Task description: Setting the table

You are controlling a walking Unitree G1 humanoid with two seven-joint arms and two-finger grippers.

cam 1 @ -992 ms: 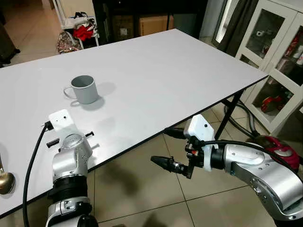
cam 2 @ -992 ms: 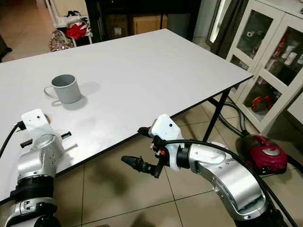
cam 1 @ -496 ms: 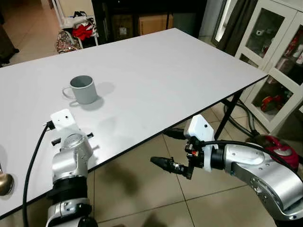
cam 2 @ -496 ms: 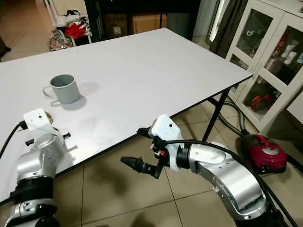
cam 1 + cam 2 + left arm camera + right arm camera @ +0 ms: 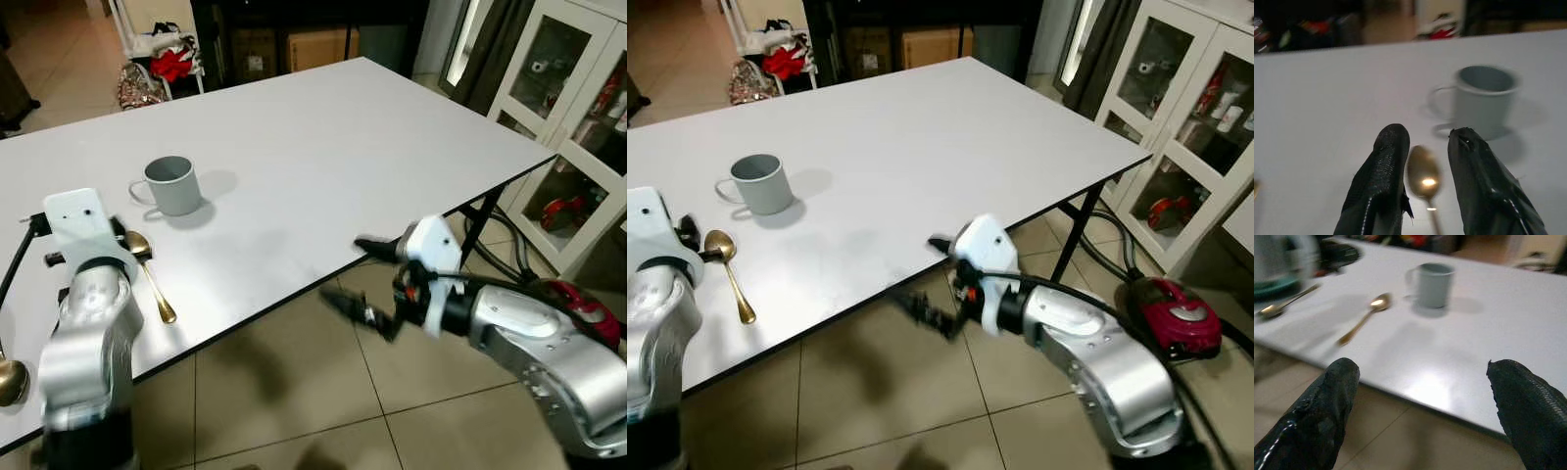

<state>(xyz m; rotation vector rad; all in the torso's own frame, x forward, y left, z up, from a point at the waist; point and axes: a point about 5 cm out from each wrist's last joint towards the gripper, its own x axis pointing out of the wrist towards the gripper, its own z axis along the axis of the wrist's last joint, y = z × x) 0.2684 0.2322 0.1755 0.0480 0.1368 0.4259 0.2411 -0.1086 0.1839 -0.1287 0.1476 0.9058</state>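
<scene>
1. A gold spoon (image 5: 728,272) lies flat on the white table (image 5: 323,157) near its front edge, bowl toward the grey mug (image 5: 172,185) and handle pointing toward the table's edge; spoon and mug are near each other but apart.
2. The mug stands upright, its handle toward the robot's left.
3. The left gripper (image 5: 1426,161) is well above the table; its two black fingers (image 5: 1382,181) stand slightly apart with the spoon's bowl seen in the gap between them, and they hold nothing.
4. A second gold spoon (image 5: 10,380) lies at the table's near left corner, well apart from the first.
5. The right gripper (image 5: 1425,401) hangs off the table's front edge over the tiled floor (image 5: 294,392); its fingers are spread wide and empty.
6. A white glass-door cabinet (image 5: 573,117) stands to the right; a red vacuum cleaner (image 5: 1176,313) sits on the floor before it.
</scene>
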